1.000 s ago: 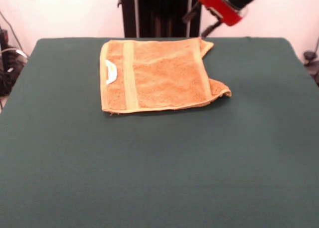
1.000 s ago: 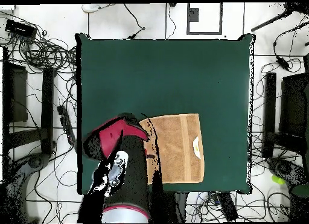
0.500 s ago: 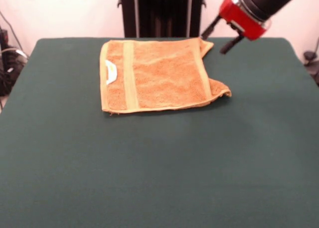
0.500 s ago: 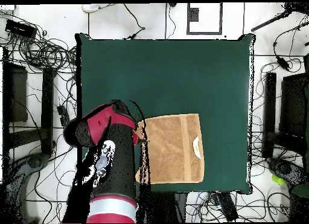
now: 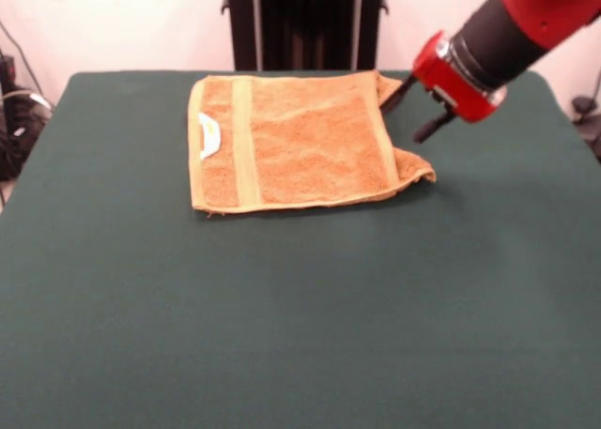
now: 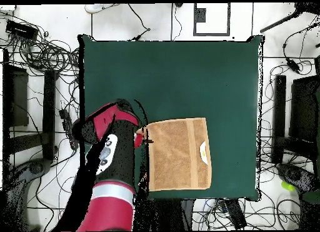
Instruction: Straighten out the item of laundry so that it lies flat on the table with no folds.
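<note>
The towel lies at the desk's far side, mostly flat; its right edge is folded under and needs unfolding. The pincer hovers beside it, released, grasping nothing.

Red arm; black wrist; red collar; dark tool.

Desk is a big rectangle w/ dark green felt-type cover, way bigger than what's on it. Only thing lying on it is a small orange-tan terry towel, close to one long edge. Towel's mostly flat, 2 paler woven bands, white label near one side; opposite side looks rumpled, corner folded.
</note>
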Robot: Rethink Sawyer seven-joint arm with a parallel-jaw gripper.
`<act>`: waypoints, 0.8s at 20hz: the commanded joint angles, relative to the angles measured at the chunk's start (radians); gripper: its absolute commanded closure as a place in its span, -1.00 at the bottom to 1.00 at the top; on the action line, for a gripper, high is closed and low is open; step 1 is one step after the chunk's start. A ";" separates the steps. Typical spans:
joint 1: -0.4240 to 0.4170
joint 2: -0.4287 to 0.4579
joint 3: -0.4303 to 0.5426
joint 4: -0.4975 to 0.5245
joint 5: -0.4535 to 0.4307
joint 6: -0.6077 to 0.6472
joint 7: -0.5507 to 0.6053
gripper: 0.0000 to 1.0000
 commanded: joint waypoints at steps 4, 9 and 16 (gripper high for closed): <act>0.064 0.188 -0.006 -0.105 0.078 -0.092 0.372 -1.00; 0.083 0.242 -0.014 -0.142 0.111 -0.132 0.423 -1.00; 0.093 0.214 -0.024 -0.111 0.191 -0.177 0.467 -1.00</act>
